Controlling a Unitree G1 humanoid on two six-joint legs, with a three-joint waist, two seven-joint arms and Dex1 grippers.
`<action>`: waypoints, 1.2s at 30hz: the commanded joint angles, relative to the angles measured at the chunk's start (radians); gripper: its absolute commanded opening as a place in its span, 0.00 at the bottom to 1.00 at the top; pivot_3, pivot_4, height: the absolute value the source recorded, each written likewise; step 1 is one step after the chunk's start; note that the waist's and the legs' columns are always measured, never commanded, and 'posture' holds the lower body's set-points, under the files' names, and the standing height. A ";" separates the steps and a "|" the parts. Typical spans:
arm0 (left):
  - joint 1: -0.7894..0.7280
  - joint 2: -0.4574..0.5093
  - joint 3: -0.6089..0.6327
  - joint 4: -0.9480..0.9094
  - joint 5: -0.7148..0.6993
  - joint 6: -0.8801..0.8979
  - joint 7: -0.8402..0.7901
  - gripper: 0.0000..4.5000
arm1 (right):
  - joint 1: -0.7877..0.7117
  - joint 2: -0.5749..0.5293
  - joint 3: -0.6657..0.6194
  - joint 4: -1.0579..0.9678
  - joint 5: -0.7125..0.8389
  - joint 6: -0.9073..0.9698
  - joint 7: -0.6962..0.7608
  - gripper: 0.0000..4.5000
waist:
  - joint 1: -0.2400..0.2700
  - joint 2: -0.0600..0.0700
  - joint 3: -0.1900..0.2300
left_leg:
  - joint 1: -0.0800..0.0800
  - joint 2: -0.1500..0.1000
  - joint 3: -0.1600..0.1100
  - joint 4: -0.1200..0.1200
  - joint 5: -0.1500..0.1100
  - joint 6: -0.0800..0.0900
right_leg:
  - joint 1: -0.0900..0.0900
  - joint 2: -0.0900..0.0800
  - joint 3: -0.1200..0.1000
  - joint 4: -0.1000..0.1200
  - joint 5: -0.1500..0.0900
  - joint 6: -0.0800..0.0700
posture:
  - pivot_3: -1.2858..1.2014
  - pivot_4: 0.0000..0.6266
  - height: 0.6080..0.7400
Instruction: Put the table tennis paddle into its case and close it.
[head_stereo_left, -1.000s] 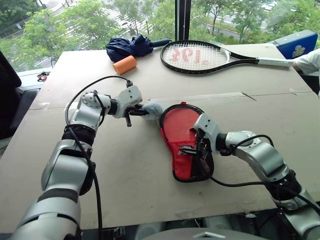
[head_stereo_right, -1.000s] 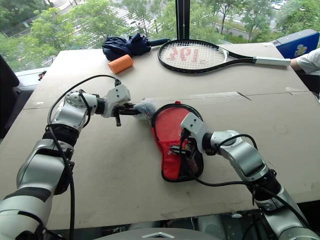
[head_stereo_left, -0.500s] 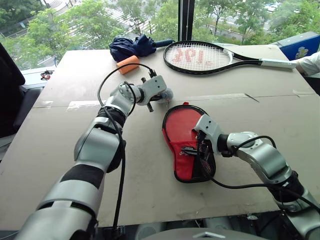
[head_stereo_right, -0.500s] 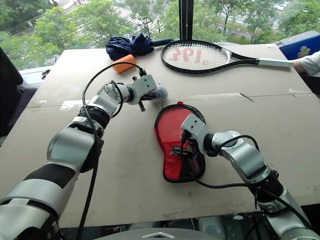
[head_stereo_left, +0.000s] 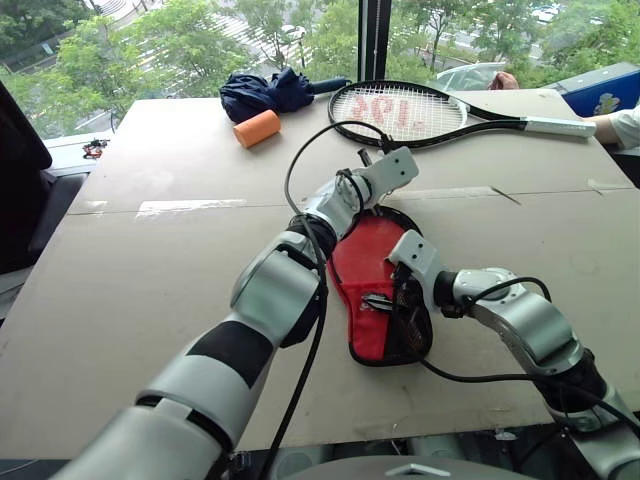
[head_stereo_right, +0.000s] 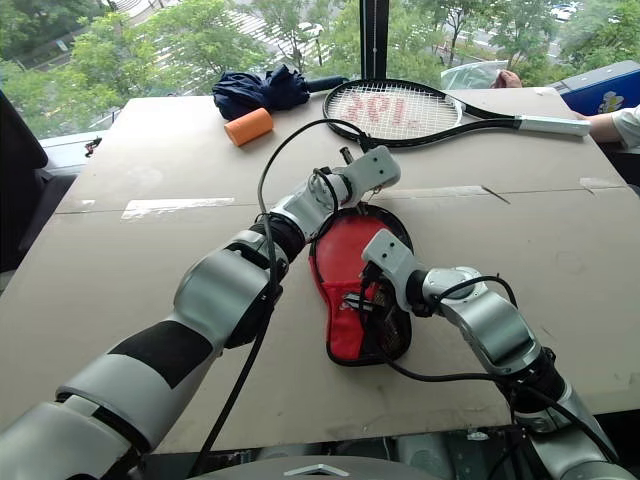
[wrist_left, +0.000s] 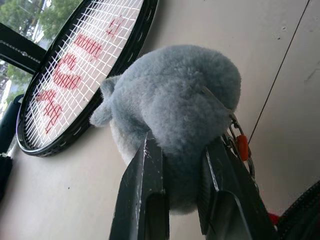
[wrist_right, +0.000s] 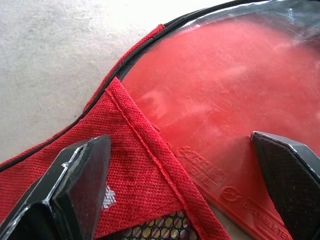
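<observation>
**me:** So, fingers first. My left gripper (wrist_left: 182, 165) is pinched tight on a grey fluffy pom-pom (wrist_left: 175, 110), which looks like a keyring charm since there's a little ring and orange bit (wrist_left: 242, 147) hanging off it. It's up past the round end of the case (head_stereo_left: 352, 300), near the tennis racket (head_stereo_left: 400, 110). My right gripper (wrist_right: 182, 187) is spread wide, fingers resting on the clear side of the case with the paddle (wrist_right: 220, 110) right underneath, red face showing through the plastic.

**other:** so the paddle's already in?

**me:** Looks like it, yeah. It sits inside the case in the middle of the table (head_stereo_left: 150, 260). I'd say I'm moving the pom-pom past the case, out of the way.

**other:** what's next then?

**me:** Probably let go of the pom-pom, clear of the case. Can't tell how much zip is left open from here.
</observation>
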 joint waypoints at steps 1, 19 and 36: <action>-0.067 -0.077 0.043 -0.048 -0.045 -0.061 -0.006 0.02 | 0.047 0.020 0.065 0.055 0.020 0.077 0.011 1.00 | 0.000 0.000 0.000 | 0.000 0.000 0.000 0.000 0.000 0.000 | 0.000 0.000 0.000 0.000 0.000 0.000 | 0.52 0.24 1.00; -0.105 -0.045 0.223 -0.109 -0.235 -0.278 -0.244 0.77 | 0.047 0.037 0.063 0.071 0.011 0.068 0.007 1.00 | -0.002 0.000 0.000 | 0.000 0.000 0.000 -0.001 0.000 0.000 | 0.000 0.000 0.000 -0.001 0.000 0.000 | 0.52 0.24 1.00; 0.306 0.230 0.219 -0.639 -0.418 0.018 -0.696 0.77 | 0.054 0.061 0.006 0.031 0.028 -0.001 0.011 1.00 | -0.028 0.003 -0.002 | 0.002 0.001 0.000 -0.002 0.000 0.000 | 0.000 0.001 0.002 -0.001 0.000 0.000 | 0.52 0.24 1.00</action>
